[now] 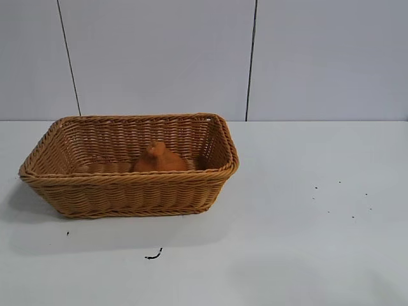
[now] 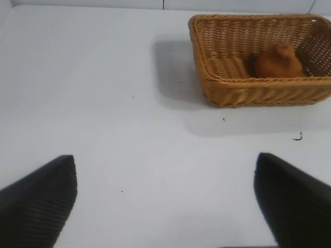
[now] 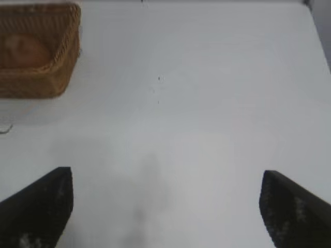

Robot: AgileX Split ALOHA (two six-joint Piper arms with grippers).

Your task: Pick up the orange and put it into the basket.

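The orange (image 1: 159,159) lies inside the tan wicker basket (image 1: 127,185) at the table's left, knobby neck up. It also shows in the left wrist view (image 2: 278,62), inside the basket (image 2: 243,90), and dimly in the right wrist view (image 3: 25,50) within the basket (image 3: 39,82). My left gripper (image 2: 165,199) is open and empty over bare table, well away from the basket. My right gripper (image 3: 166,204) is open and empty over bare table too. Neither arm shows in the exterior view.
The white table (image 1: 306,242) carries a small dark scrap (image 1: 153,255) in front of the basket and several dark specks (image 1: 338,197) to the right. A grey panelled wall stands behind.
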